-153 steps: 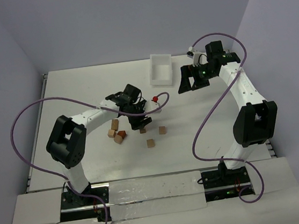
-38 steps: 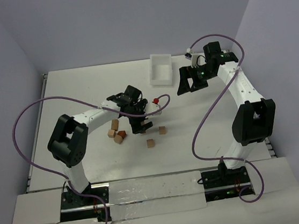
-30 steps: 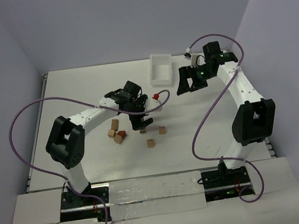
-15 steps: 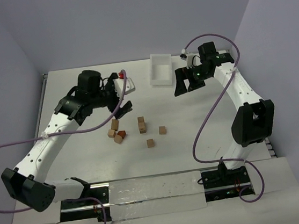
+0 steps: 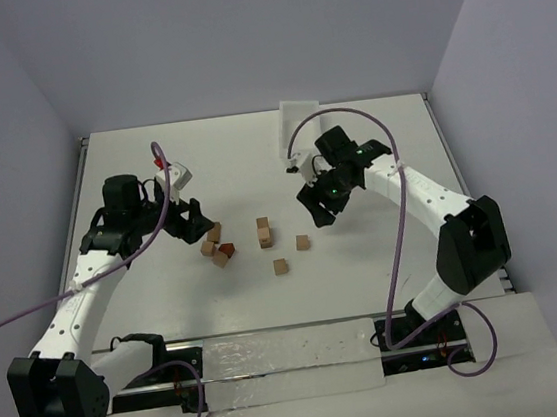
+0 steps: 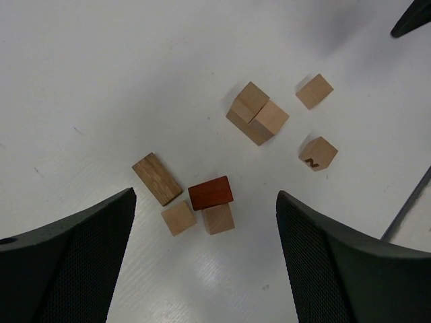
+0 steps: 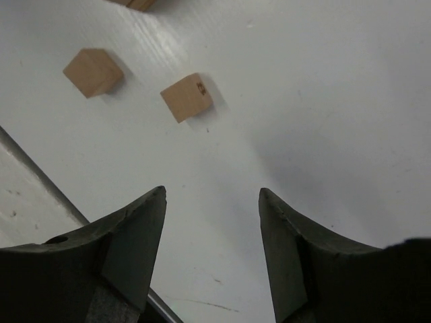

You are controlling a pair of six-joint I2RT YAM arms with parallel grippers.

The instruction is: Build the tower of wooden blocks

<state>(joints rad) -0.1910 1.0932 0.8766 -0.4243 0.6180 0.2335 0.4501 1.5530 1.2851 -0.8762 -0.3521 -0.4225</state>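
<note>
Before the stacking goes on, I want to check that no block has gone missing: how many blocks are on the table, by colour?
Light tan blocks: 6
Brown block: 1
Red-brown block: 1
Total: 8

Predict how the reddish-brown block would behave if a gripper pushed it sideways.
Probably stiff: the reddish-brown block looks like solid wood. Its flat faces suggest it would slide rather than roll. It seems to touch a tan cube, so a push would likely shift that cube too.
</note>
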